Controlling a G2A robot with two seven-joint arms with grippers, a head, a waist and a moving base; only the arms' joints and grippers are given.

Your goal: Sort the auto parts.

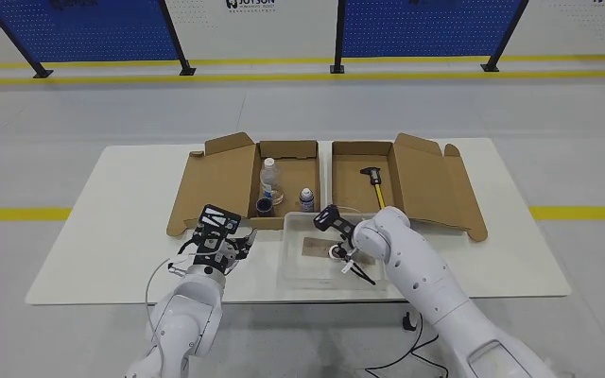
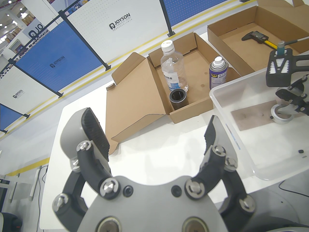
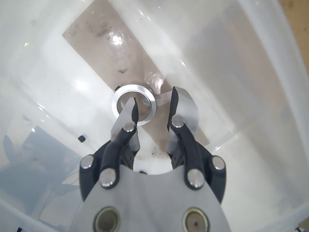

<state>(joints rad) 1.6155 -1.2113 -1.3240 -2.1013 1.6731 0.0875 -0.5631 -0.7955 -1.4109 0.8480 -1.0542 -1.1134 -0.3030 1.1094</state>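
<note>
Ring work, this: the silver metal ring [image 3: 135,88] lies flat on a brown sheet [image 3: 96,37] on the floor of the clear plastic bin [image 2: 218,97]. My right gripper [image 3: 154,97] is down inside the bin, directly over it. My fingers are parted to a middling gap and hold nothing. One fingertip sits in the ring's bore and the other stands outside its wall, so the two straddle one side of the band. Whether either pad already touches the metal I cannot quite tell from the wrist view, since the finger hides the inner edge.

I judge the ring to be rigid, dense for its bulk, and polished enough to be slippery. It will not give or break, but it could squirt out of a shallow pinch, or tip and swing if caught only at the top lip. The best hold looks like the one lined up now: across the wall, pads low and square to it.

My left gripper [image 2: 149,121] hangs spread wide and empty above the table, near the bin and the left cardboard box [image 2: 130,112]. In that box stand a water bottle [image 2: 172,68], a spray can [image 2: 218,72] and a black cylindrical part [image 2: 178,97]. The right cardboard box [image 2: 217,34] holds a caliper [image 2: 257,36].
</note>
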